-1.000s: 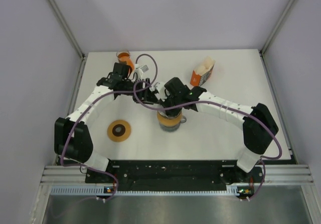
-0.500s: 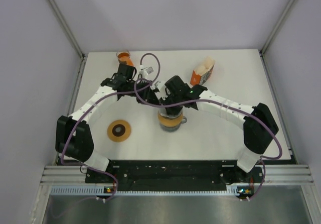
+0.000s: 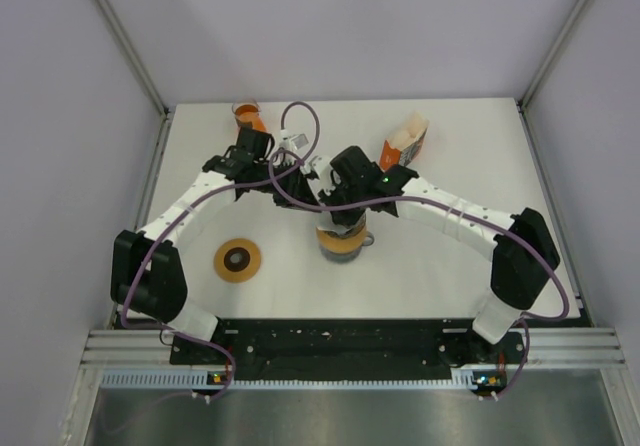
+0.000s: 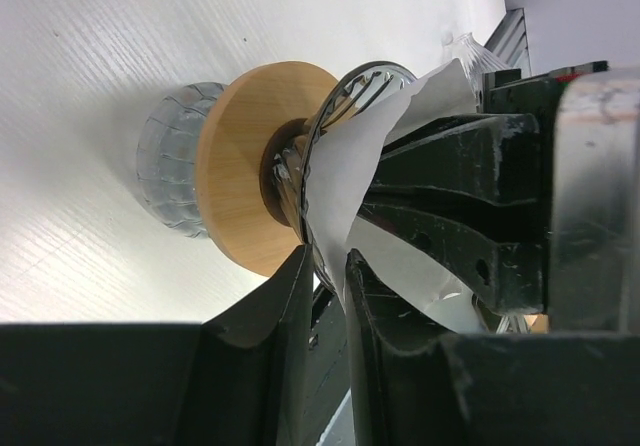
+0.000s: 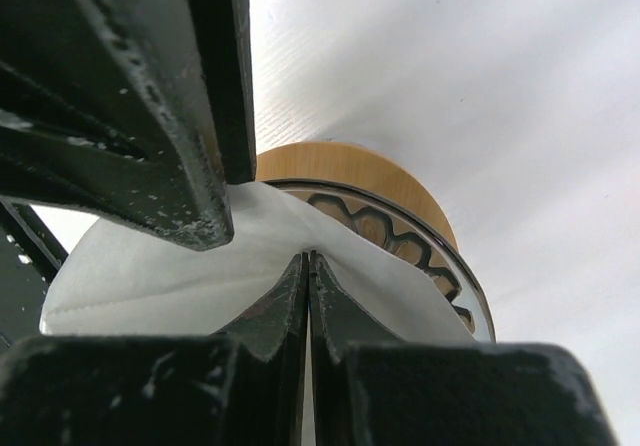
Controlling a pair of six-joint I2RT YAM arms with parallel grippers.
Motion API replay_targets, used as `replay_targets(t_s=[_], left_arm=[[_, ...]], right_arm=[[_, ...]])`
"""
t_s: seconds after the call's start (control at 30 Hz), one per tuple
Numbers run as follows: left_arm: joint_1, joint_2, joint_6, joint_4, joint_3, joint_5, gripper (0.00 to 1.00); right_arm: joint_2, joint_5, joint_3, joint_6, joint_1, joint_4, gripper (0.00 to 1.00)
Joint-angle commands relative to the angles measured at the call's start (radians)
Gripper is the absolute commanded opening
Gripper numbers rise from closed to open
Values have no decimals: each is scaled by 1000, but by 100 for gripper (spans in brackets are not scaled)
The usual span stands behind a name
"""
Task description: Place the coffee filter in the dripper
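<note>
Our right gripper [image 5: 307,264] is clenched on the filter [image 5: 140,276], which sits in the dripper [image 5: 420,251]; our left gripper [image 4: 328,286] straddles the filter's edge, and we cannot tell whether it grips

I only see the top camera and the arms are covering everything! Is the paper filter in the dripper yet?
Observer: Partly. In the left wrist view the coffee filter has its lower part inside the dripper, and the rest sticks out above the rim.
Operator: Who's holding it?
Observer: The right gripper is shut on the filter's upper edge.
Operator: And the other arm?
Observer: The left gripper straddles the filter's edge right at the dripper's rim.
</note>
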State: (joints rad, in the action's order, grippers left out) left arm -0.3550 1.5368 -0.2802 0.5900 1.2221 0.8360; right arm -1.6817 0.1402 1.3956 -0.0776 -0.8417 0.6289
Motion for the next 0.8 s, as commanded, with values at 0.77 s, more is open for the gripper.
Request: replay_targets(t_s=[0.77], left_arm=[[-70,26,88,54,80,-58,15]], right_arm=[[188,-57,63,-111,-42,-15,33]])
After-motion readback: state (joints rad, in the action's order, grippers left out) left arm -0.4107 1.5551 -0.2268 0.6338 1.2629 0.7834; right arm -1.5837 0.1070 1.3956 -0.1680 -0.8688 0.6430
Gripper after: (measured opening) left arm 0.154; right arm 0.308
